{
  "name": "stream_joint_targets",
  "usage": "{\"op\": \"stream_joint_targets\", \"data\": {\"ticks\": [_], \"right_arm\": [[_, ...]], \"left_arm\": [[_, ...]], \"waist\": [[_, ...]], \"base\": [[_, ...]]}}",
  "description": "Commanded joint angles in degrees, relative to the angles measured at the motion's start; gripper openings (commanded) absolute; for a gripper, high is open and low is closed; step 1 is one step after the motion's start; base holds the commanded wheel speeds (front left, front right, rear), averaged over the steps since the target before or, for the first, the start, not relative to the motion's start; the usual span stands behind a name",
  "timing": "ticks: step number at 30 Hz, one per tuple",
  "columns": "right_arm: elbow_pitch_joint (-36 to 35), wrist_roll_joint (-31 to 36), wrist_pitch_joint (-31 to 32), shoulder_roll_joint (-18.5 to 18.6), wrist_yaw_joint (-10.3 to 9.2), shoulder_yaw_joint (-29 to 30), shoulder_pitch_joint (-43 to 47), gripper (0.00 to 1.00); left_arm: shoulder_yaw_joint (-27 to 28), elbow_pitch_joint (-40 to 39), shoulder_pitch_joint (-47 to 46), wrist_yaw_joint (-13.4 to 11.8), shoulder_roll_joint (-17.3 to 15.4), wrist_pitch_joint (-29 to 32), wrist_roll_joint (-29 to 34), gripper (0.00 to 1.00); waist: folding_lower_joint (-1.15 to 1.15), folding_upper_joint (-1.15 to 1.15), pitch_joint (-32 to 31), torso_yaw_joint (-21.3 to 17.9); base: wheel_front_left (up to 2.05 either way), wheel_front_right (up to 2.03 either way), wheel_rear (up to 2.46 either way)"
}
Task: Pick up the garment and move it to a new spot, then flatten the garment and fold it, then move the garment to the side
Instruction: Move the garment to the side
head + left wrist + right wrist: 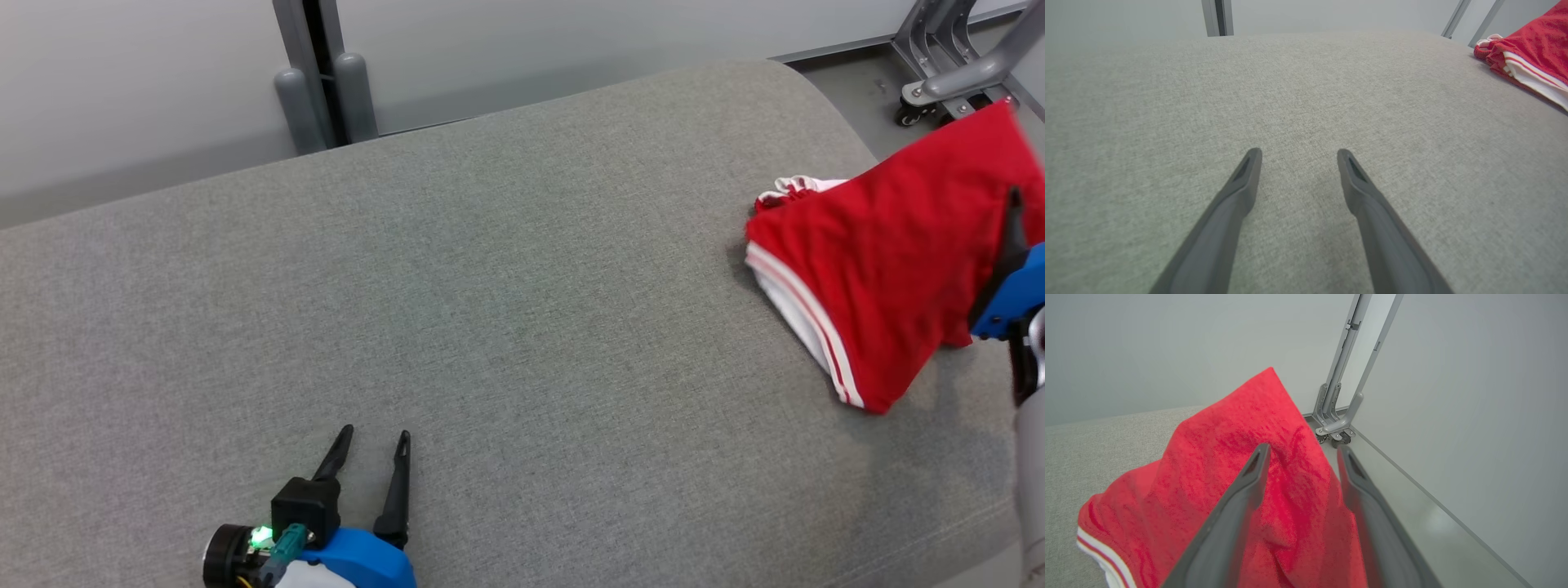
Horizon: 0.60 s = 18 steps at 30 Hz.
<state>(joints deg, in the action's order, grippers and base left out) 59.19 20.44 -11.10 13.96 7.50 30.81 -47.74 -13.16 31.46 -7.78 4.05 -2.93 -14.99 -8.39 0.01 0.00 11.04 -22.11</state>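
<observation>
Garment (pixel 882 269) is heaped at the cushion's (pixel 490 286) right end, slanting toward its far corner. Right end effector (pixel 1300 451) is on it, fingers apart with cloth between. Left end effector (pixel 375 434), also spread, sits way off at the cushion's front.

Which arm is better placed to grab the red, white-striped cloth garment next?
Right. The right gripper is open at the red, white-striped cloth garment, cloth showing between its fingers. The left gripper is open over the bare grey fabric cushion, well apart from it.
</observation>
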Motion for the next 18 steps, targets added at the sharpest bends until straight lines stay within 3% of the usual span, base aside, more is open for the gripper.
{"op": "stream_joint_targets", "data": {"ticks": [1,5,10,12,18], "right_arm": [[-1.3,2.0,-0.4,-1.6,-0.02,1.7,1.3,1.00],[-4.2,7.1,-2.5,-7.0,-0.02,5.6,1.8,1.00],[-4.4,6.3,-4.1,-10.6,-0.02,2.7,2.4,1.00],[-6.2,3.0,-4.1,-10.9,-0.02,-0.8,3.9,1.00],[-10.5,-15.4,-4.1,-10.9,-0.02,-18.7,12.7,1.00]], "left_arm": [[0.7,-0.2,0.0,0.0,0.0,-0.3,0.5,1.00],[2.2,-0.4,0.3,0.0,0.0,-0.3,0.7,1.00],[4.0,-0.9,0.4,-0.6,0.0,-0.3,0.4,1.00],[4.7,-1.1,0.5,-1.0,0.0,-0.3,0.1,1.00],[6.9,-1.4,1.4,-2.0,0.0,-0.3,-0.3,1.00]], "waist": [[-0.01,0.00,0.0,0.0],[-0.01,0.00,-0.3,0.0],[-0.01,0.00,-1.4,1.1],[-0.01,0.00,-1.9,2.2],[-0.01,0.00,-3.3,7.0]], "base": [[0.00,0.00,0.00],[0.00,0.00,0.00],[0.00,0.00,0.00],[0.00,0.00,0.00],[0.00,0.00,0.00]]}}
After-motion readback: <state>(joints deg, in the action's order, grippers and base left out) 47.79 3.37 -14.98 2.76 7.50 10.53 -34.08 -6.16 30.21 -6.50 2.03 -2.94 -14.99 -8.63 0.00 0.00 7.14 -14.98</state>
